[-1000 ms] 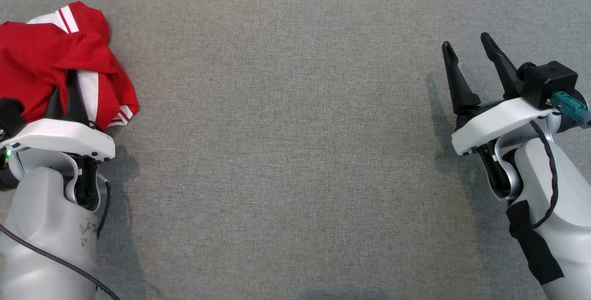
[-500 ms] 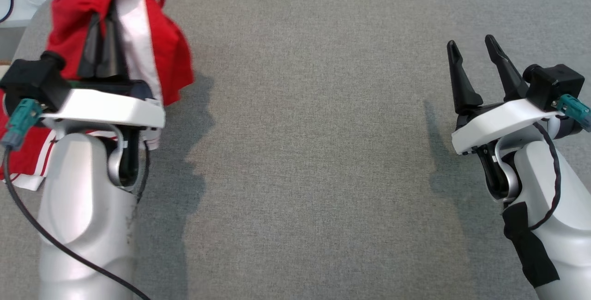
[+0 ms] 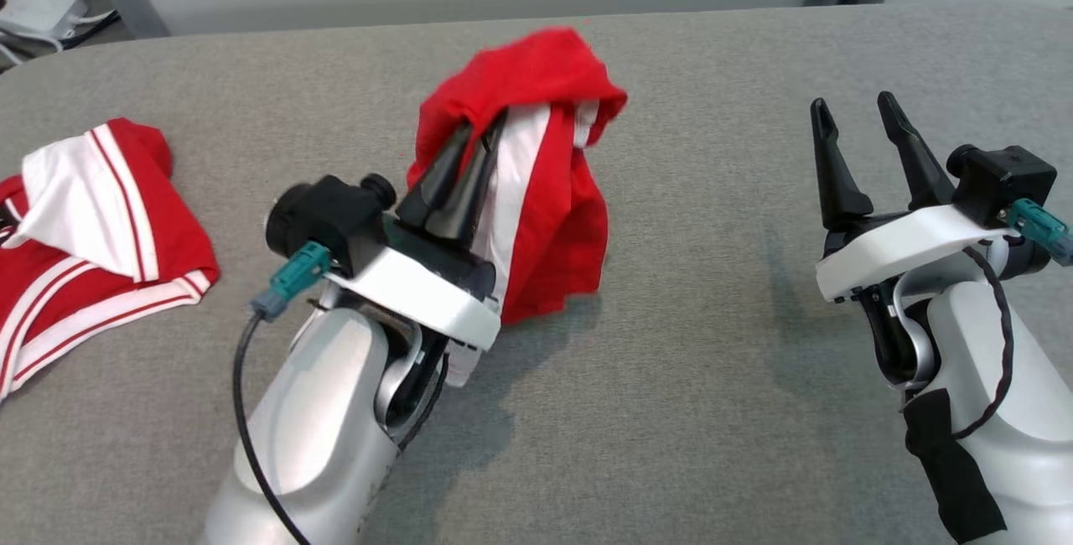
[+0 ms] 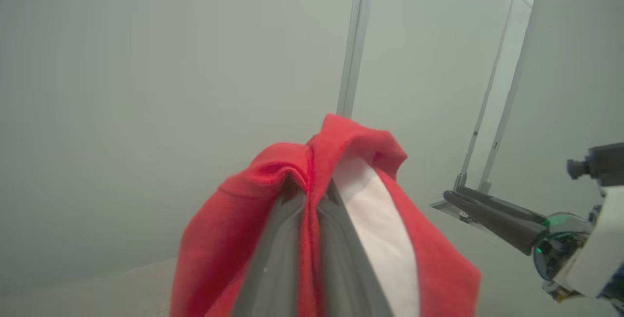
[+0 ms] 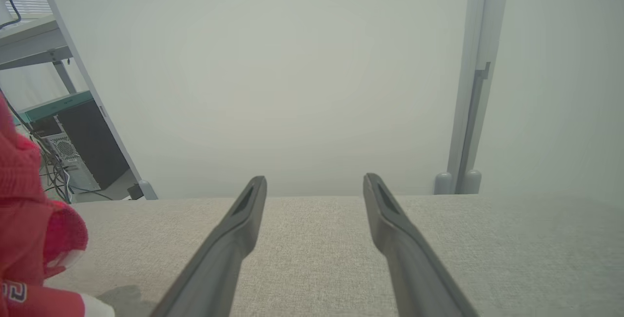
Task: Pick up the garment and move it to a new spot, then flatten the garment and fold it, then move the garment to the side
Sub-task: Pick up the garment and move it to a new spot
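Two dark fingers of the left hand (image 3: pixel 482 130) are pressed together on a fold of the garment (image 3: pixel 553 193), a red piece with a broad white stripe. It is held up over the middle of the tabletop (image 3: pixel 712 411), slightly toward the robot's left. The cloth is bunched over the fingertips and drapes down from there, so its long axis runs from the pinched peak at the top to a loose hem at the bottom. The white stripe follows that same line beside the fingers. Its shadow lies just under the hem; whether the hem touches the surface I cannot tell. In the left wrist view the red fold is caught between the two closed fingers and the fabric falls away on both sides.

The right hand (image 3: pixel 851 102) is well apart from the garment, at the robot's right, its fingers spread wide and gripping nothing, tips pointing toward the far edge.

Another red-and-white cloth (image 3: pixel 101 218) lies crumpled on the tabletop at the far left.

The tabletop is covered in a grey woven fabric with a rounded far-left corner. Beyond it stands a pale grey wall with slim metal posts (image 5: pixel 475 88). A shelving frame (image 5: pixel 58 58) with a dark computer case (image 5: pixel 83 146) and cables is off to the left.
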